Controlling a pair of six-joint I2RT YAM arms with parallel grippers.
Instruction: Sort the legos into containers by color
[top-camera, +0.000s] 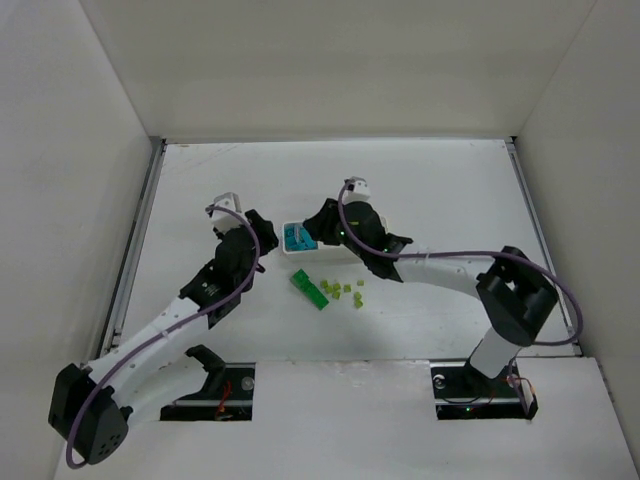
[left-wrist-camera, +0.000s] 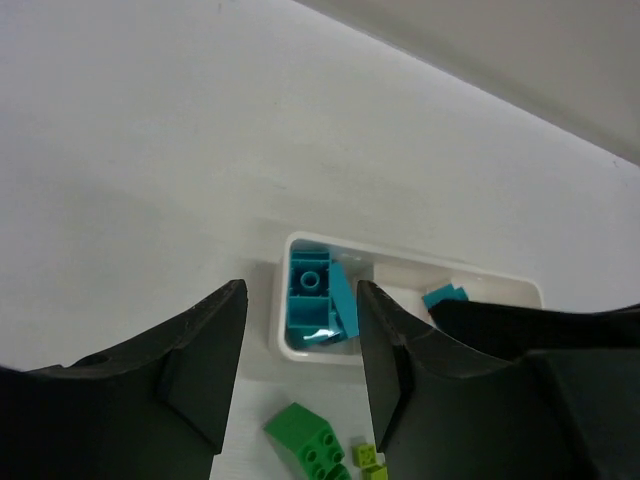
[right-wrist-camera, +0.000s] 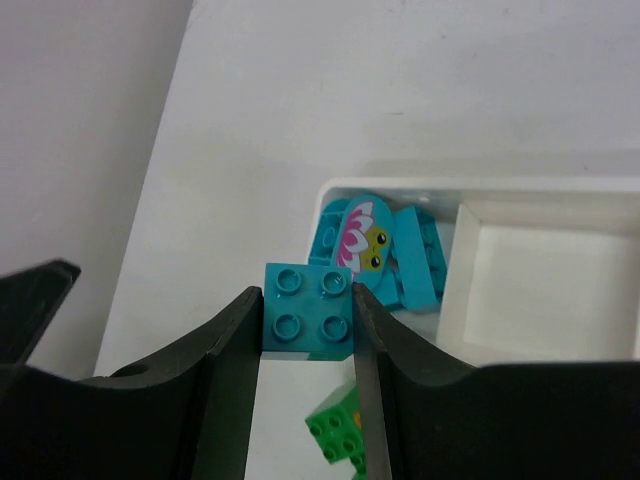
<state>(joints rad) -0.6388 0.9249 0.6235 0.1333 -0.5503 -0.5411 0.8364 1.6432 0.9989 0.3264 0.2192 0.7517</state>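
The white tray lies mid-table; its left compartment holds several cyan bricks, also seen in the left wrist view and the right wrist view. My right gripper is shut on a cyan four-stud brick, held well above the tray's left compartment. My left gripper is open and empty, left of the tray. A bright green brick lies on the table in front of the tray, with several tiny yellow-green pieces to its right.
The tray's middle compartment shows bare white floor. The right arm covers the tray's right part in the top view. White walls enclose the table on three sides.
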